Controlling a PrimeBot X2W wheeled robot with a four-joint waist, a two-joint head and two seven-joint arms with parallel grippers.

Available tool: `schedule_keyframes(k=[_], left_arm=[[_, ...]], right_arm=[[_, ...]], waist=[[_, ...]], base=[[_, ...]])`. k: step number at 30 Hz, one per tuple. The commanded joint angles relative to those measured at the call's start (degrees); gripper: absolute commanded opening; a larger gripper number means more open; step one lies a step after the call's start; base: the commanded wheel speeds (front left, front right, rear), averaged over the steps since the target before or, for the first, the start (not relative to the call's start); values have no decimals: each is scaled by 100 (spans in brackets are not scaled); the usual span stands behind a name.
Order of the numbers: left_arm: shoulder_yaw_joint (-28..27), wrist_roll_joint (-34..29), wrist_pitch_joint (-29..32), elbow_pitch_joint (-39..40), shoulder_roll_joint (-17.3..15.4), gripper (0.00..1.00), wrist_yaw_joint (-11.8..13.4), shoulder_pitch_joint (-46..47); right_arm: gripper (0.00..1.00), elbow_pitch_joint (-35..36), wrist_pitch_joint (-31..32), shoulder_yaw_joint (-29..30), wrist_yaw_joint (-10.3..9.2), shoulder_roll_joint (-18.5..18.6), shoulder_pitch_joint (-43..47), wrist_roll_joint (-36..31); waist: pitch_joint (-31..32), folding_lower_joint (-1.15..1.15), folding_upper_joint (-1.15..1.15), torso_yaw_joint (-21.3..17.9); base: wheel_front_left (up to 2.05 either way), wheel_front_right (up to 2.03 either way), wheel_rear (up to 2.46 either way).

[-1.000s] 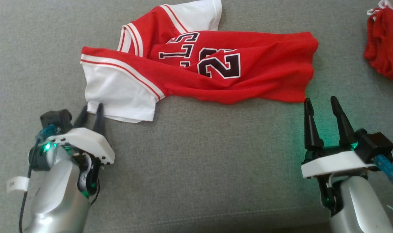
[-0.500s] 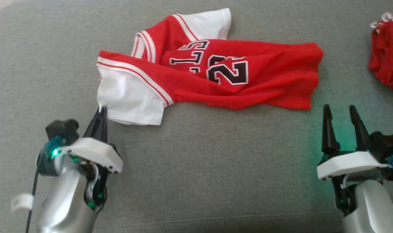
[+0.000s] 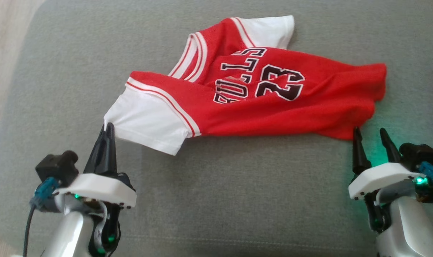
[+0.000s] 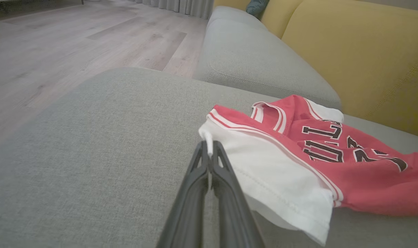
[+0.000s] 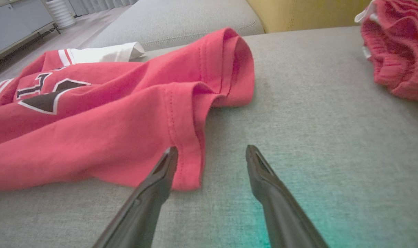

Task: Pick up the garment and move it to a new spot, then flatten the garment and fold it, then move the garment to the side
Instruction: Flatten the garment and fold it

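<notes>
1. The left gripper [image 3: 107, 127] is now clenched on the corner of the white sleeve of the jersey [image 3: 259, 103]. A second ago its fingers stood apart around that corner.
2. The sleeve is now drawn out to a point at the fingertips. The red body has opened up, so the number 23 and more of the lettering show where a fold covered them before.
3. The right gripper [image 3: 369, 132] is spread wide and holds nothing, as before. Its left fingertip now stands at the near corner of the hem; earlier it was already close to it. Whether it touches the cloth cannot be told.
4. The whole head view has shifted, which is the camera's move: a strip of pale floor [image 3: 6, 43] now shows at the left.
5. The jersey lies across the far middle of the grey sofa cushion [image 3: 238, 200], collar toward the robot's left and hem toward its right.
6. A fold hides the start of the word on the chest. The pinched corner is partly hidden between the fingers. The far sleeve is beyond the red shoulder.
7. In the right wrist view a second red garment [image 5: 395, 51] is cut off at the top right corner, so its kind cannot be told.
</notes>
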State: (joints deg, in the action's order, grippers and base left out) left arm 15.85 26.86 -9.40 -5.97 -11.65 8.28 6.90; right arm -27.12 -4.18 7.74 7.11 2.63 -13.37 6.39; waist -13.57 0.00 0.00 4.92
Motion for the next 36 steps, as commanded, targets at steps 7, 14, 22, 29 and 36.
schedule_keyframes(k=[7,14,22,29,36], left_arm=[[-152,-3,106,487,-103,0,129,-61],[-109,24,72,433,-87,0,111,-46],[-120,-9,-81,540,-116,0,105,54],[-258,-57,-241,1002,-211,0,130,184],[-335,-257,-234,1838,-422,0,201,318]], right_arm=[[100,-231,123,-292,37,25,-241,-68],[40,-585,343,-681,37,25,-316,67],[0,-338,243,-877,37,25,-245,446],[0,1050,76,-806,37,25,85,610],[0,3035,311,-801,37,25,543,764]], waist=[[-64,0,0,138],[-49,0,0,97],[136,0,0,-82],[442,0,0,-375],[844,0,0,-584]], base=[[0,0,0],[0,0,0],[0,0,0],[0,0,0],[0,0,0]])
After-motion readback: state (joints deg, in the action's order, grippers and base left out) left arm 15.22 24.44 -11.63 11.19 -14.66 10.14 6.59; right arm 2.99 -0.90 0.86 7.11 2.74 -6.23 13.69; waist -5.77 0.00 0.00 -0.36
